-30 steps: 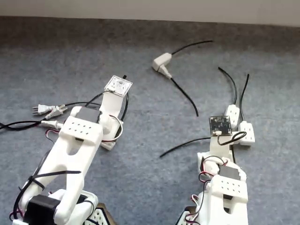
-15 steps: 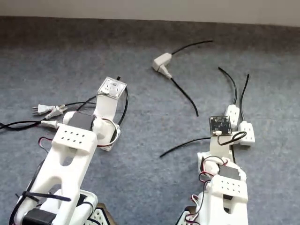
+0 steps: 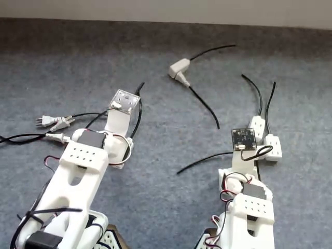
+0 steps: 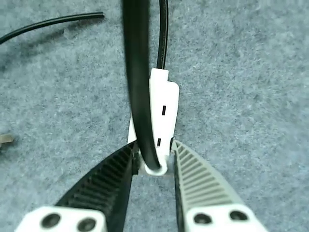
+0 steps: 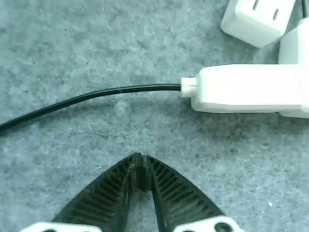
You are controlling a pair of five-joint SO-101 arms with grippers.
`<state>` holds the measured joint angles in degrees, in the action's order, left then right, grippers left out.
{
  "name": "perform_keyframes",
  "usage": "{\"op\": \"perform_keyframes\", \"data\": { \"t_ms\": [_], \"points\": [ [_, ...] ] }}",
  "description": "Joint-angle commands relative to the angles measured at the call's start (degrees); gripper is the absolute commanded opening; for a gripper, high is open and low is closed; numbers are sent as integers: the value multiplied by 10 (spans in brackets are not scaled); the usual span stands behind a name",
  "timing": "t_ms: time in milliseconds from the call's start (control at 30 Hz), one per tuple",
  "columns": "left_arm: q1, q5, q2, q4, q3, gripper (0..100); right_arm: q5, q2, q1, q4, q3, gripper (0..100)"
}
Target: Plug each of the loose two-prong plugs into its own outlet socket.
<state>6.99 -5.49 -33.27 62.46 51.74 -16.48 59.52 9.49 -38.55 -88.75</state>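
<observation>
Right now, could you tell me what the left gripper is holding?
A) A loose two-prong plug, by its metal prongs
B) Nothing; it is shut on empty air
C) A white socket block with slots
C: in the left wrist view the left gripper is closed on one end of the white socket block, whose two slots face the camera.

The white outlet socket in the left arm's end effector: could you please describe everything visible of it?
The outlet socket is a narrow white block of smooth plastic with two small dark slots in its face. A thin black cord leaves its far end. Its near end is clamped between the black and grey fingers of the left end effector. A thicker black cable crosses in front, hiding one edge. Whether it rests on the grey carpet cannot be told.
</observation>
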Motion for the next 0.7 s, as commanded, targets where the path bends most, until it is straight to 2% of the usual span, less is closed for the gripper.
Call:
{"op": "perform_keyframes", "data": {
  "t_ms": [0, 233, 433, 667],
  "points": [
    [-5, 0, -31, 26, -36, 5, 4, -3, -7, 15, 0, 7],
    [-5, -18, -35, 24, -22, 5, 4, -3, -7, 15, 0, 7],
    [-4, -18, -37, -70, 36, 5, 4, -3, -7, 15, 0, 7],
    [-5, -18, -39, -84, 40, 5, 4, -3, -7, 15, 0, 7]
  ]
}}
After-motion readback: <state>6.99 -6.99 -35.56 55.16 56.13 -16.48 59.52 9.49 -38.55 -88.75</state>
